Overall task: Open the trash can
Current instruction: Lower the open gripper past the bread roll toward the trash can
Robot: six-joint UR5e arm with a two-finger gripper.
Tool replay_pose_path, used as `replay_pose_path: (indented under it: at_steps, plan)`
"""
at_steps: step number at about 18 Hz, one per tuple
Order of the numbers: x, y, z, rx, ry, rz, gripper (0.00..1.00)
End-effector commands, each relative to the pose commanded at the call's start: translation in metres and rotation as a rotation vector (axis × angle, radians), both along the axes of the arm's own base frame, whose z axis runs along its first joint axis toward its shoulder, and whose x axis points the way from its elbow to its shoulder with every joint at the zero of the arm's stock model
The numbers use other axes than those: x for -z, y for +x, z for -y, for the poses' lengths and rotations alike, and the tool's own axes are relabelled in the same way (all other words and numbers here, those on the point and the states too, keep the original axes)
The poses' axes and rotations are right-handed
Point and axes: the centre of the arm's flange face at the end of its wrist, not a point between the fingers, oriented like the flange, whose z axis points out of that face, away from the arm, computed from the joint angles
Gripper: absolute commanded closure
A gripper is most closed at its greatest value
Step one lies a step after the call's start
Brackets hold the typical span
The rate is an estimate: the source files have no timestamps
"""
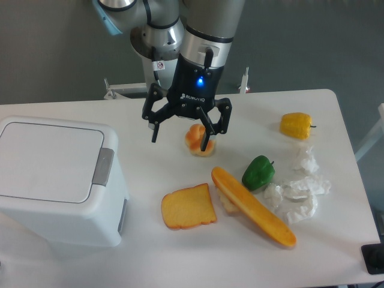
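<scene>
One big white desk (169, 122) carries everything. Biggest thing on it is the trash can (57, 180), sitting at the left edge with its flat lid down and the grey latch (102, 167) facing the food. Next is the robot arm coming in from the back, its tool (180, 137) hanging over the middle with fingers spread wide, nothing in them, well apart from the bin. Then a long baguette sandwich (255, 207) lies diagonally, a pile of crumpled white paper (297, 192) just right of it, and a toast slice (188, 207) to its left. Smaller stuff: green pepper (258, 171), yellow pepper (296, 125) near the far right, and a knotted bun (197, 141) partly hidden behind one finger.
</scene>
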Motion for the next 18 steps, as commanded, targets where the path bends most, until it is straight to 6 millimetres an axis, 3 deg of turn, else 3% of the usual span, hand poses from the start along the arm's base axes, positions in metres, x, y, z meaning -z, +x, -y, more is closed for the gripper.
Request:
replay_pose_path:
  at_steps: [18]
  plan:
    - [0.008,0.011,-0.017,0.020,0.035,0.058,0.00]
